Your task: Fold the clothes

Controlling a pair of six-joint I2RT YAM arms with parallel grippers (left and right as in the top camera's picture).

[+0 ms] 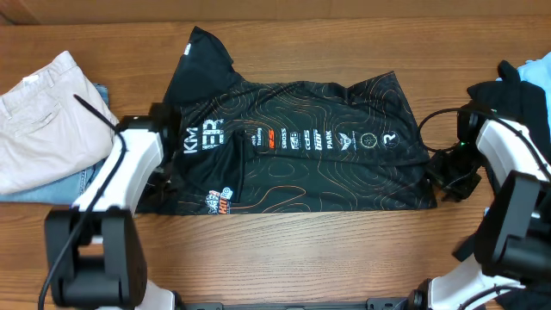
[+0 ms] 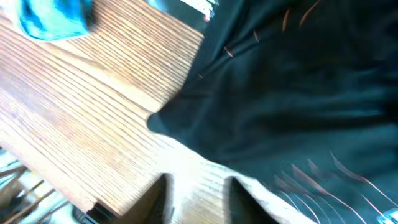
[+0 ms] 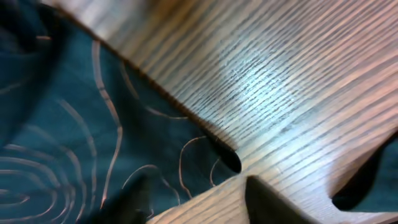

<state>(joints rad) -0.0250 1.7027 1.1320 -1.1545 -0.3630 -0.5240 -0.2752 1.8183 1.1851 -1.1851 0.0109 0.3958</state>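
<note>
Jersey (image 1: 301, 146) is laid flat, fold judged well under way; left gripper (image 2: 198, 190) and right gripper (image 3: 199, 199) are seen spread, empty, at its left and right ends; far side likely comes next.

Reaching in from the near left with the left arm (image 1: 129, 168), white links angled toward centre, wrist held low. Ending in the left gripper (image 1: 164, 183), pointed inward, with fingers (image 2: 165, 202) parted in the wrist view and nothing clamped between them. Mirrored on the other side with the right arm (image 1: 508, 151), bent inward. Same low pose for the right gripper (image 1: 448, 176), fingers (image 3: 264, 199) spread apart, blurred, gripping nothing.
</note>
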